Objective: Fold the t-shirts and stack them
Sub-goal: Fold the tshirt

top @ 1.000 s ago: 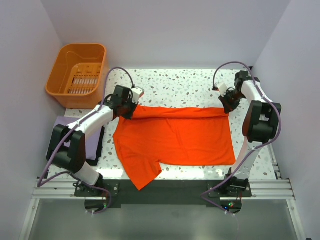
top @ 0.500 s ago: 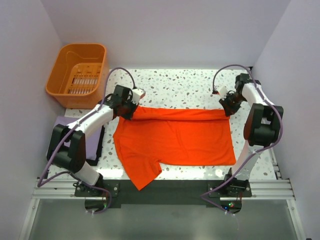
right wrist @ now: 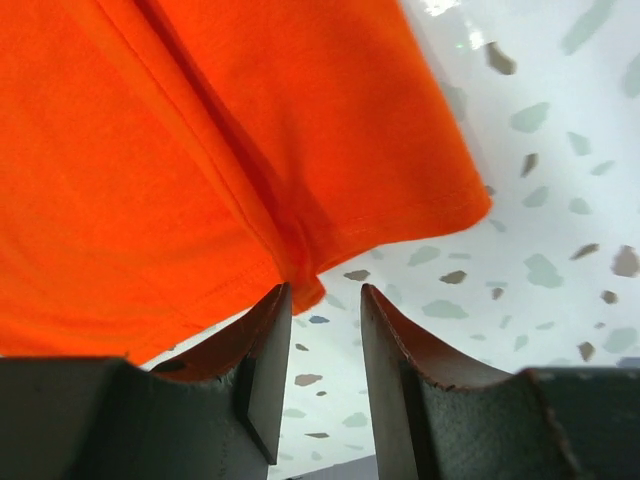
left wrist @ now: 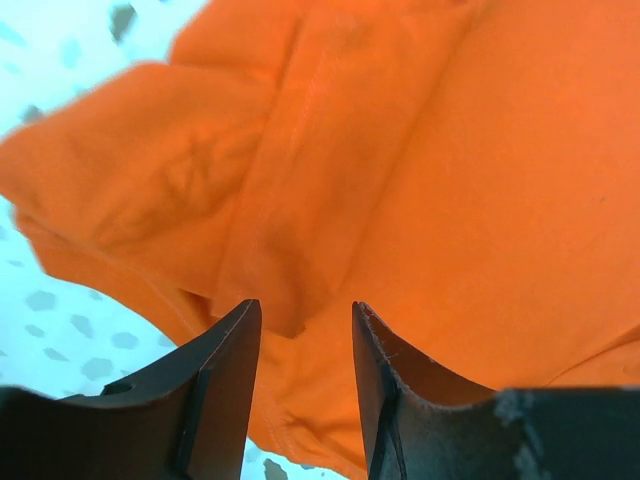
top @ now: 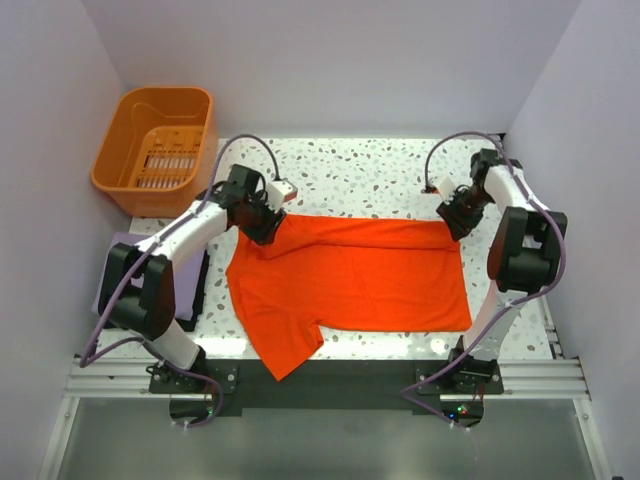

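The orange-red t-shirt [top: 350, 275] lies spread on the speckled table, its far edge folded over toward me and one sleeve hanging near the front edge. My left gripper [top: 266, 226] is open over the shirt's far left corner; in the left wrist view [left wrist: 305, 305] the cloth [left wrist: 450, 150] lies loose between the jaws. My right gripper [top: 449, 217] is open at the far right corner; in the right wrist view [right wrist: 325, 288] the shirt's corner [right wrist: 150, 150] ends just at the left fingertip. The lavender t-shirt [top: 118, 243] lies at the left, mostly hidden under my left arm.
An orange slotted plastic basket [top: 205, 125] stands at the back left, on the table's corner. Bare speckled table [top: 360, 175] lies beyond the shirt. Walls close in on the left, the right and the back.
Both grippers have opened and let go of the shirt's far edge, which now lies flat as a fold. The left wrist has turned a little.
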Available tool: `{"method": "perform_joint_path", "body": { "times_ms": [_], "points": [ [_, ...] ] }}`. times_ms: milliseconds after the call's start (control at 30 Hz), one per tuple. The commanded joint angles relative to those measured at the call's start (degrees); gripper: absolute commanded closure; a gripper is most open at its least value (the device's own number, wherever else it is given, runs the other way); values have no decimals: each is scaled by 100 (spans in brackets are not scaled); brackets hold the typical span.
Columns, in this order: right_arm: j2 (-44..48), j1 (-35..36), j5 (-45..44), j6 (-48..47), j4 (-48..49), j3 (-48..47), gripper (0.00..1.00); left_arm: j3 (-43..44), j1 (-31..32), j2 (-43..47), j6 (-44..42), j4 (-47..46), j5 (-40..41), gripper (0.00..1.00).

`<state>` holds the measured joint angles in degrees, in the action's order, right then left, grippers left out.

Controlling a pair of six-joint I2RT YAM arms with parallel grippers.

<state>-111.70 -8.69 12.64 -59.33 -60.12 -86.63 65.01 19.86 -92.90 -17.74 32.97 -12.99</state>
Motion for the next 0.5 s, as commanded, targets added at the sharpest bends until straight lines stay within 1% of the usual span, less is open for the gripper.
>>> {"method": "perform_joint_path", "body": {
  "times_ms": [0,167,300,467],
  "points": [
    [52,-28,124,220,-210,-600,62,617,-166,-95,-230,122,-423,53],
    [-194,-28,239,449,-430,-908,61,1248,-368,-824,-344,200,-651,53],
    [-264,7,274,431,-527,-829,60,1628,-369,-1326,-476,350,-976,51],
    [-238,78,221,343,-510,-549,60,1927,-360,-1844,-389,306,-1161,51]
  ]
}}
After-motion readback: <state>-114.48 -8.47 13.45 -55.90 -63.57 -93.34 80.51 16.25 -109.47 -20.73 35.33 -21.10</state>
